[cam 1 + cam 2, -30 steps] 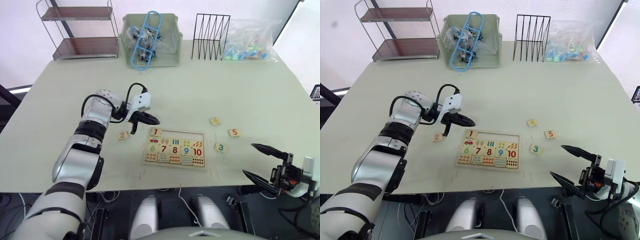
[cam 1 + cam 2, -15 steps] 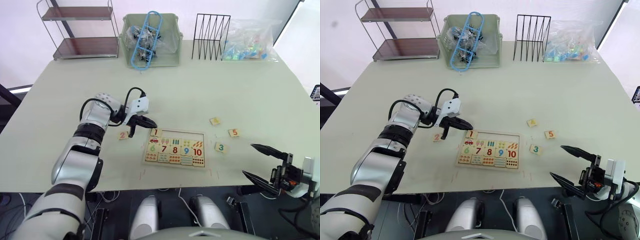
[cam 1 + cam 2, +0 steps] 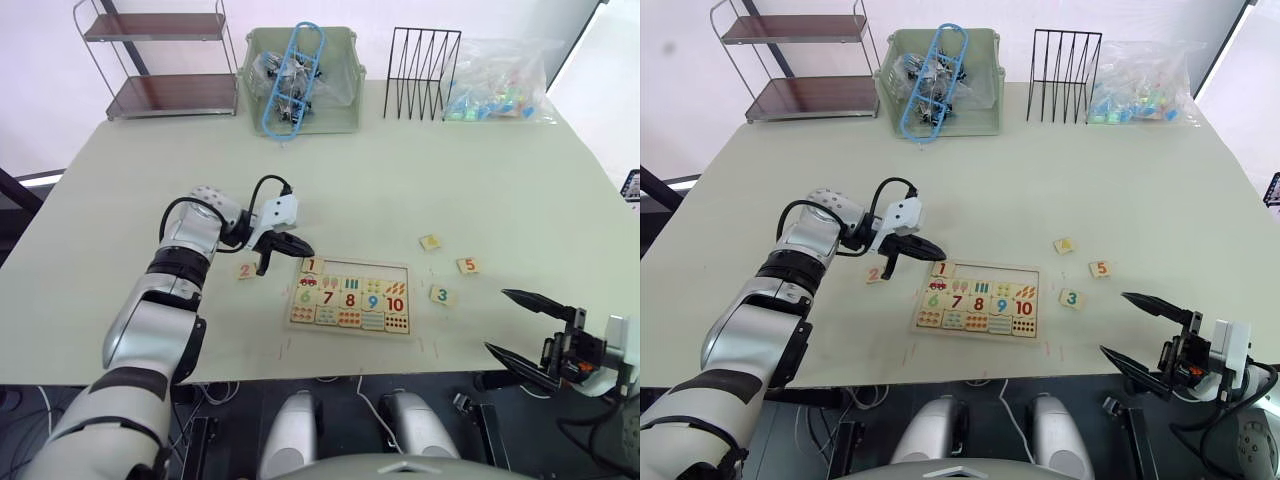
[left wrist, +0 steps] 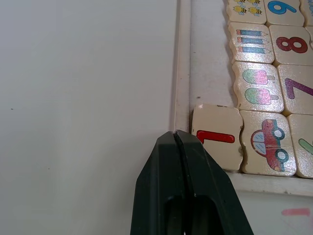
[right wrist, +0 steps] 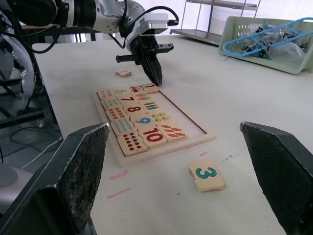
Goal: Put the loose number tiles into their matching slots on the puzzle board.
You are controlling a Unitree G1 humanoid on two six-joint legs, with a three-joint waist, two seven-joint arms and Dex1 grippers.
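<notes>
Left eye view: the left gripper (image 3: 290, 246), fingers pressed together, hovers at the puzzle board (image 3: 352, 296) corner beside the seated 1 tile (image 3: 312, 265); the 2 tile (image 3: 246, 270) lies just left.

Right wrist view: the right gripper (image 5: 193, 169), fingers spread wide, frames the 3 tile (image 5: 206, 176) off the board.

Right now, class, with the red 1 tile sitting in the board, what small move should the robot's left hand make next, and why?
Probably lift the left hand off the puzzle board and swing it to the 2 tile. The 1 tile already sits in its corner slot, the fingers are shut and empty at the rim, and the 2 lies loose on the table beside that hand.
</notes>
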